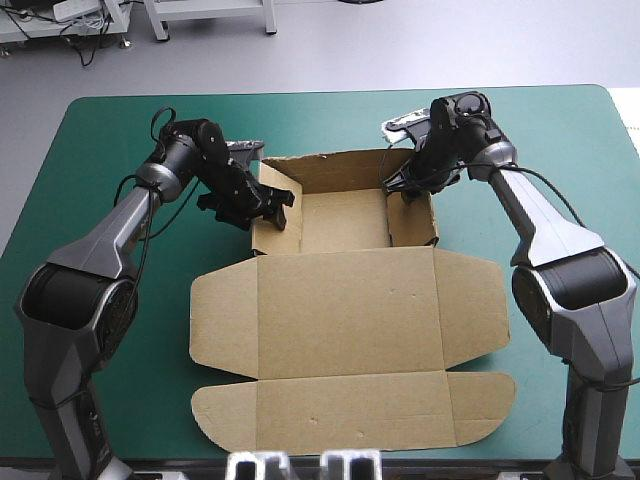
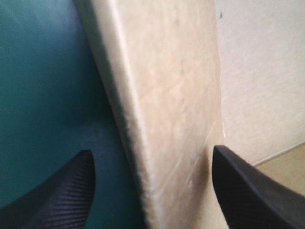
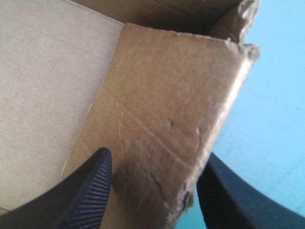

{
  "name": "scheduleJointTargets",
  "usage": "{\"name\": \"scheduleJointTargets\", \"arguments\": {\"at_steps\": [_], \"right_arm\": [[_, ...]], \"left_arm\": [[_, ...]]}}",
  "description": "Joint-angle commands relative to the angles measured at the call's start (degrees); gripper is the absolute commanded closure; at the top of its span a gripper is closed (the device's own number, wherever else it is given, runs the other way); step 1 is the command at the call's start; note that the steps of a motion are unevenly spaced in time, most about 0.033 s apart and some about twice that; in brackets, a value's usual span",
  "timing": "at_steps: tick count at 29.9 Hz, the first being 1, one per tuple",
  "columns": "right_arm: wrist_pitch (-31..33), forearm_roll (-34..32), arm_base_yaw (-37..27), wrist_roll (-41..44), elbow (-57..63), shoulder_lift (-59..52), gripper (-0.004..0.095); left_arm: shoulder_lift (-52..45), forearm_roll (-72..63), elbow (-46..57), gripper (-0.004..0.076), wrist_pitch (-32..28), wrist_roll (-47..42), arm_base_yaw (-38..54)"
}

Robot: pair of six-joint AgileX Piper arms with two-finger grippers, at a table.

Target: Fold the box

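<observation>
The brown box (image 1: 345, 310) stands as an open tray at the table's middle. Its walls are up, and its lid with rounded flaps lies flat toward the near edge. My left gripper (image 1: 272, 208) is at the tray's left wall (image 2: 167, 95). It is open (image 2: 152, 157), one black finger outside over the cover and one inside the tray. My right gripper (image 1: 405, 185) is at the right wall (image 3: 167, 109) near the far corner. It is open too (image 3: 156, 155), with the worn wall edge standing between its fingers.
The teal-green cover (image 1: 100, 130) shows bare on all sides of the box. The lid's front flap reaches close to the table's near edge. A pale floor lies beyond the far edge.
</observation>
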Motion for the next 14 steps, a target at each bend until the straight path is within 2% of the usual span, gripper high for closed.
{"name": "scheduleJointTargets", "arguments": {"at_steps": [1, 9, 14], "right_arm": [[1.3, -1.7, -0.3, -0.6, -2.5, -3.4, 0.0390], [1.3, -5.3, -0.3, -0.6, -10.5, -5.5, 0.0387], [1.3, -4.5, -0.3, -0.2, -15.9, -9.5, 0.0387]], "left_arm": [[-3.3, -1.0, -7.4, 0.0218, 3.5, 0.1, 0.1], [-7.0, 0.3, -22.4, 0.0220, 4.0, 0.4, 0.1], [-14.3, -0.6, -26.2, 0.0293, 4.0, 0.2, 0.1]]}}
